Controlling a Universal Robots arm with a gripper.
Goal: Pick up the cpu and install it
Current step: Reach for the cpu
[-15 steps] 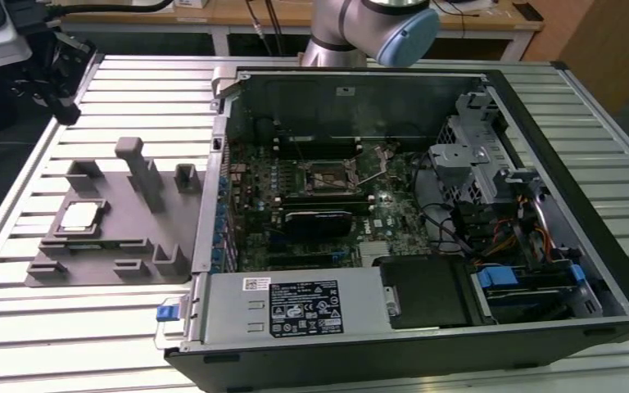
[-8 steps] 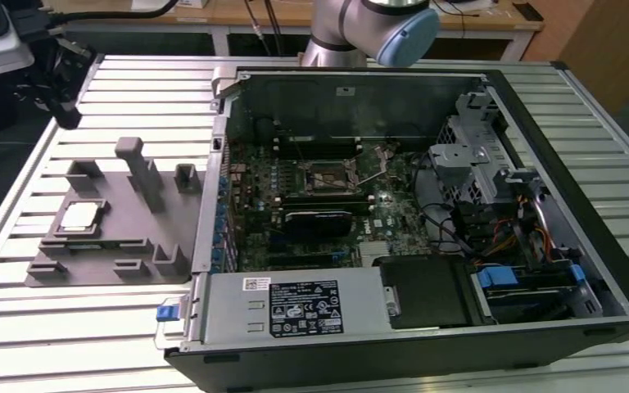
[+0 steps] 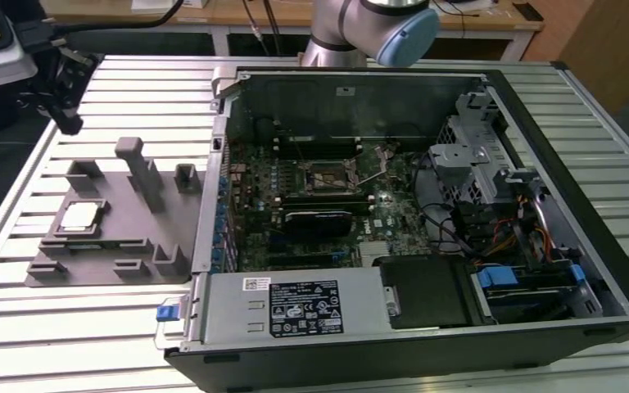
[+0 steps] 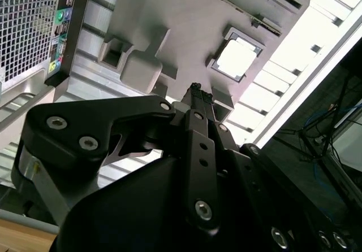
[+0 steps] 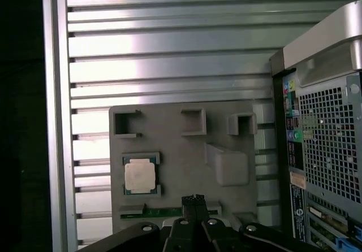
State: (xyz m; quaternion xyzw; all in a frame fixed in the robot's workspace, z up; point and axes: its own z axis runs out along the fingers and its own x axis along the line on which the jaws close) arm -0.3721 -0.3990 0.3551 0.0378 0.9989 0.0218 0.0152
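Note:
The cpu [image 3: 79, 217] is a pale silver square chip lying flat in a recess of a grey holder plate [image 3: 128, 258], at the exterior view's left on the slatted table. Both wrist views look down on it: the cpu [image 4: 237, 58] [image 5: 139, 176] sits in its framed pocket. My gripper [image 4: 197, 91] [image 5: 194, 201] hangs well above the holder plate, off to one side of the chip, with its black fingertips pressed together and nothing between them. The black socket frame [image 3: 326, 176] sits on the motherboard inside the open computer case.
The open computer case [image 3: 576, 205] lies on its side, filling the exterior view's middle and right, with a power supply [image 3: 292, 307] at the front and drive cage and cables at the right. Upright grey posts [image 3: 140, 172] rise from the holder plate. My gripper hangs at the far left.

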